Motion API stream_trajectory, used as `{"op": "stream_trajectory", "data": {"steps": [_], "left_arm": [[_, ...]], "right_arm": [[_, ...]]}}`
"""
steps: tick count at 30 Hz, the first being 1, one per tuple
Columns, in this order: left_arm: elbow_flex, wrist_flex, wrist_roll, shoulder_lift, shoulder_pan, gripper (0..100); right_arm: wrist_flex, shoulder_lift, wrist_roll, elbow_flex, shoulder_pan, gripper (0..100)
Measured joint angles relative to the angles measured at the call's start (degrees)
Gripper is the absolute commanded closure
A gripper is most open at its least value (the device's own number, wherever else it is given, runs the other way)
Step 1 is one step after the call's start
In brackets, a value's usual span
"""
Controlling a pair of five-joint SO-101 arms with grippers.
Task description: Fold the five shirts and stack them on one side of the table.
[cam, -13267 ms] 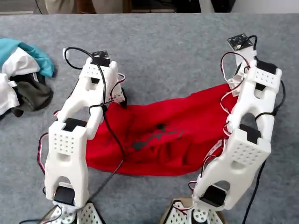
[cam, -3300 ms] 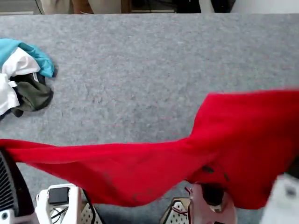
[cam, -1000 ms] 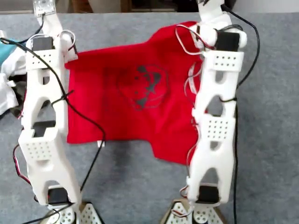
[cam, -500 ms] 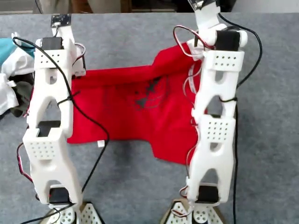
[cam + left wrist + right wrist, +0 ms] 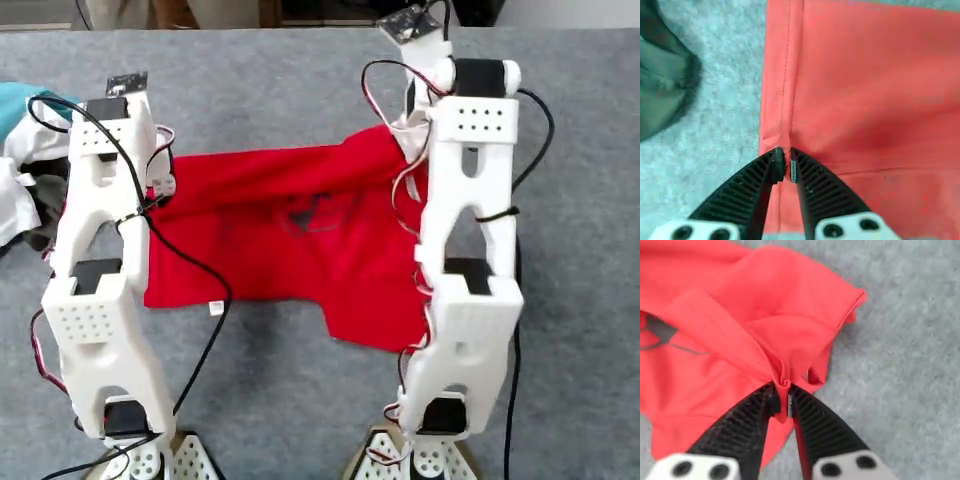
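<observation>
I see a red shirt (image 5: 270,240) with a dark grey picture (image 5: 315,213) in its middle. Its stitching is red too. The table (image 5: 260,90) is speckled grey. The left arm (image 5: 95,300) and right arm (image 5: 465,250) are white, with black motors, black cables and red wires. The left gripper (image 5: 786,167) and right gripper (image 5: 782,400) are black with ribbed lines, on white bases. In the pile, a blue shirt (image 5: 12,100) is blue-green, a white shirt (image 5: 25,140) is plain, and a dark shirt (image 5: 660,75) is green-grey.
</observation>
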Motion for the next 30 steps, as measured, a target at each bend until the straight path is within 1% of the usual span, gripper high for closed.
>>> {"op": "stream_trajectory", "data": {"steps": [3,7,11,14,18,22,25,30], "left_arm": [[3.3,-0.7,-0.8,-5.0,0.1,98],[14.4,-5.8,-1.8,-10.5,1.1,98],[27.3,-12.7,-2.5,-16.3,2.0,98],[32.9,-15.9,-2.5,-18.7,1.9,98],[36.0,-16.6,-2.5,-19.6,1.9,98],[37.8,-16.8,-3.0,-20.3,1.4,98],[39.3,-16.8,-4.9,-20.3,1.1,98],[39.4,-16.6,-5.7,-20.3,1.1,98]], "right_arm": [[-2.3,-3.3,2.2,6.9,1.6,99.7],[-7.1,-9.8,4.6,19.3,1.3,99.7],[-16.5,-19.3,5.8,36.0,1.5,99.7],[-24.8,-26.0,5.9,49.9,1.5,99.7],[-32.2,-33.5,6.9,66.3,1.4,99.7],[-37.6,-39.5,7.9,78.2,2.4,99.7],[-39.6,-43.3,8.8,84.0,5.0,99.7],[-40.0,-49.1,11.5,88.6,9.3,99.7]]}}
